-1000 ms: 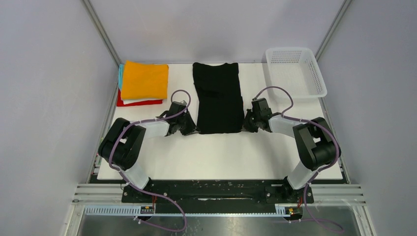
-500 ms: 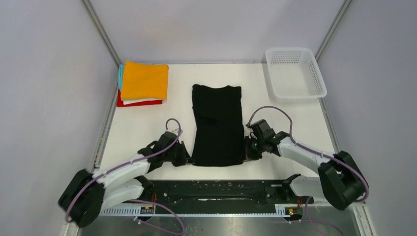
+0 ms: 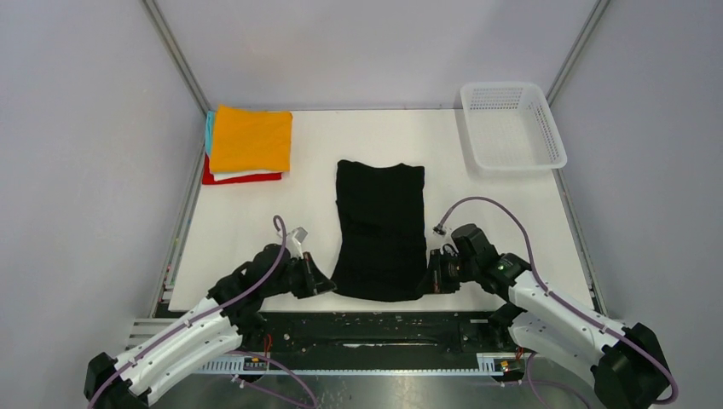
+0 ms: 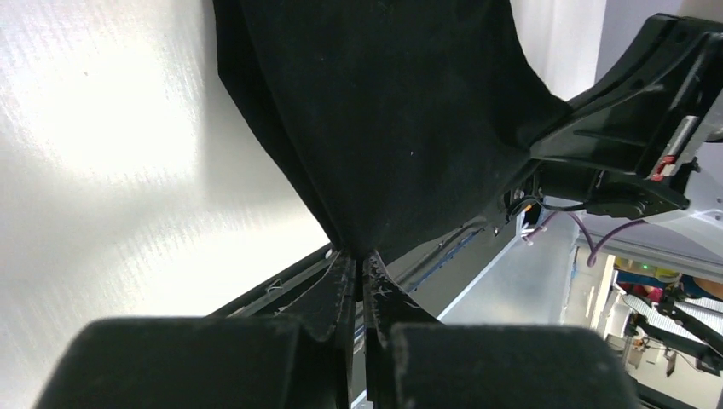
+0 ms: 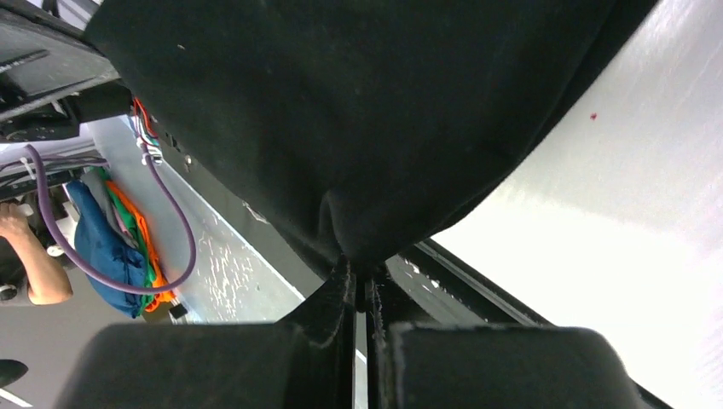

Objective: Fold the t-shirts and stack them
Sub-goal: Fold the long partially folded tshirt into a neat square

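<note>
One black shirt [image 3: 380, 230] is the main thing, lying down the middle of the white desk [image 3: 256, 230] as a long narrow strip. It's matte, soft cloth with a few shallow wrinkles, and the far edge has a slight dip in it. The near hem sits right by the front edge of the desk and bows a little between its two corners.

Each corner is pinched. The left hand [image 3: 322, 288] is clamped on the near left corner and the right hand [image 3: 429, 281] on the near right one. In both wrist views the dark padded fingers [image 4: 328, 298] are squeezed together with just a thin fold of black cloth between them. The cloth fans out from the pinch like a little tent, lifted off the shiny desk surface.

Both arms lie low, coming in from the front corners, each with a purple cable [image 3: 494, 204] looping off it.

Further out, the far left corner of the desk has a neat folded pile. An orange shirt [image 3: 251, 139] is on top, with a white shirt [image 3: 230, 175] and a red shirt [image 3: 264, 179] peeking out underneath on the near side. A teal shirt [image 3: 209, 128] shows as a sliver on the left. The far right corner holds a white plastic mesh basket [image 3: 511, 123], rectangular with a rounded rim. Pile and basket both sit well apart from the black shirt.
</note>
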Action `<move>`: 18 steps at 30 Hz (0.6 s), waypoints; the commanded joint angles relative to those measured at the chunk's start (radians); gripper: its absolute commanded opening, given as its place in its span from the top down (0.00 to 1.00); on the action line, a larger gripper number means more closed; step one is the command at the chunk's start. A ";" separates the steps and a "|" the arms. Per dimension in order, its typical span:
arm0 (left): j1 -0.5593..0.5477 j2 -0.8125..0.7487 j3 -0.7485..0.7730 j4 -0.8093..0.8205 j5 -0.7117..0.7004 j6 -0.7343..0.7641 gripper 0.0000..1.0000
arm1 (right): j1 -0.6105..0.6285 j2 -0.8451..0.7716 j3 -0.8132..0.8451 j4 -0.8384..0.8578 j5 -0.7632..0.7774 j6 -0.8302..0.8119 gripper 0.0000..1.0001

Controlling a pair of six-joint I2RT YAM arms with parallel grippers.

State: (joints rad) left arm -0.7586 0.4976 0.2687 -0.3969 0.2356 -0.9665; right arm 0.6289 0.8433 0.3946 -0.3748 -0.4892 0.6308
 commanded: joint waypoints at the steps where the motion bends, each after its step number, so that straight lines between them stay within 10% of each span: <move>1: -0.001 0.046 0.084 0.035 -0.084 0.058 1.00 | 0.009 0.016 0.040 0.104 0.052 0.017 1.00; 18: 0.103 0.387 0.439 0.066 -0.429 0.215 1.00 | -0.109 0.194 0.299 0.203 0.094 0.004 1.00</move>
State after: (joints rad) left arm -0.7151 0.8452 0.6140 -0.3744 -0.1383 -0.8036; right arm 0.5770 0.9989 0.6159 -0.2035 -0.3786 0.6537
